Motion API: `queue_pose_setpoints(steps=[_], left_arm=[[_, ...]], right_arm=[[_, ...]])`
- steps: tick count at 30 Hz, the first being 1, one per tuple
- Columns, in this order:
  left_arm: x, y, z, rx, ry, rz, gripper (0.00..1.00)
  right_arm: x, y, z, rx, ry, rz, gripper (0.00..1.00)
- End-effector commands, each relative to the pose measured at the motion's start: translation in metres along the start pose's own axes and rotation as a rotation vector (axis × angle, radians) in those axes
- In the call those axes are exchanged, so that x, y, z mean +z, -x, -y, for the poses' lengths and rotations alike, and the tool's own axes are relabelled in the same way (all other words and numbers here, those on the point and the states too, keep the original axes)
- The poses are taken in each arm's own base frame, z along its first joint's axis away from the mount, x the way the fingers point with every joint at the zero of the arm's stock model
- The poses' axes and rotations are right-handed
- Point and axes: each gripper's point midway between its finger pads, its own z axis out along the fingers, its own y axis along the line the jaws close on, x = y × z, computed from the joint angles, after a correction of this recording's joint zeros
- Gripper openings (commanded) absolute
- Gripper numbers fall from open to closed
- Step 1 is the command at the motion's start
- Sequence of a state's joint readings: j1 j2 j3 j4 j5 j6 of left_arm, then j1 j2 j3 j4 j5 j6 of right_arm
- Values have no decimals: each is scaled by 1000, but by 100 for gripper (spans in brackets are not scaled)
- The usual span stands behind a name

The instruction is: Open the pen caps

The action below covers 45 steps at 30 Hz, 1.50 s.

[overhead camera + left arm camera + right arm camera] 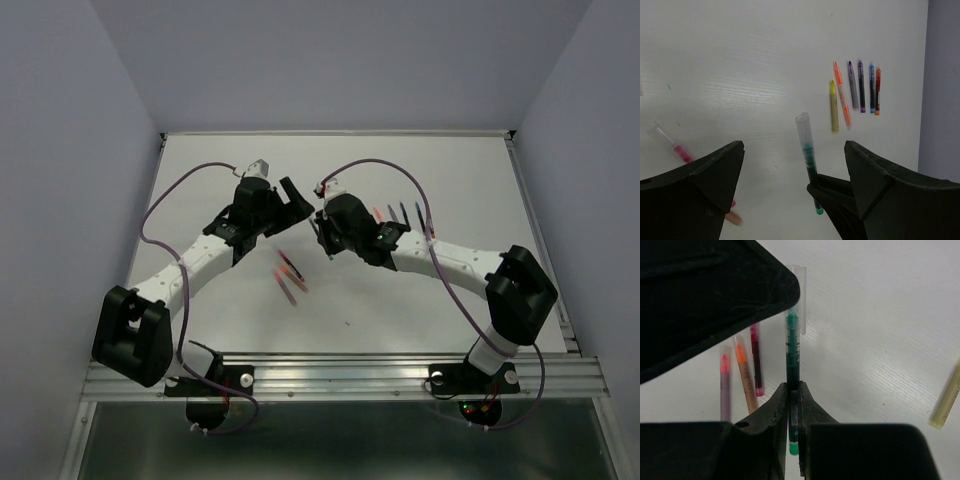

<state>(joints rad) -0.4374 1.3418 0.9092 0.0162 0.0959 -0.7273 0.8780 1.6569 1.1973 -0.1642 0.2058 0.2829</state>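
My right gripper (pixel 794 388) is shut on a green pen (pixel 792 357) and holds it above the table. The pen's clear cap (pixel 798 295) is on its far end. My left gripper (pixel 794 150) is open, its fingers (pixel 705 185) wide apart on either side of the same green pen (pixel 810 160) and its clear cap (pixel 804 129), not touching them. In the top view the left gripper (pixel 290 198) and the right gripper (pixel 322 228) meet tip to tip over the table's middle.
A row of capped pens (pixel 855 92), yellow, orange, purple, blue and red, lies on the white table (pixel 740 75). A few more pens (pixel 740 375) lie under the grippers, and show blurred in the top view (pixel 291 275). The yellow pen (pixel 946 402) lies at the row's end.
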Motion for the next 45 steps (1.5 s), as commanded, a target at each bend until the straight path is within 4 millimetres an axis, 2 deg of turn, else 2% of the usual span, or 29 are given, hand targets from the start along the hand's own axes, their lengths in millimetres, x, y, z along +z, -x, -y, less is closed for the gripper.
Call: queue_pose_setpoints(steps=[1,2,4,7,11,25,30,31,32,33,35,39,44,45], left_arm=[[0,21,35,-25,-101,79,89],[0,21,38,-28,-107,81,89],[2,20,38,-26,-106,78,77],[4,19,36,-27,-98,75,71],[5,18,36,-26,-99,72,68],[2,20,40,-37,-110,82,39],[-1,23,40,-42,-111,99,19],[-3,24,41,-44,-115,106,9],[-4,24,41,-46,-118,109,4],[-6,26,43,-52,-124,117,0],[-8,27,44,-55,-132,124,0],[-9,28,46,-63,-142,126,0],[-10,28,49,-65,-152,124,0],[-10,28,49,-65,-152,127,0]], right_arm=[[-8,41,-18,2,81,102,1],[-9,43,-20,2,91,108,1],[-10,46,-22,6,102,116,1],[-14,55,-25,11,115,144,1],[-20,61,-31,15,149,165,1],[-29,74,-37,22,186,210,1],[-29,73,-37,18,189,206,1],[-28,72,-38,8,192,205,4],[-28,72,-37,7,190,204,7],[-27,72,-37,7,185,205,16],[-26,72,-36,3,178,204,26],[-20,74,-36,-7,171,205,38],[-10,79,-35,-19,149,208,38],[-7,79,-36,-22,148,207,30]])
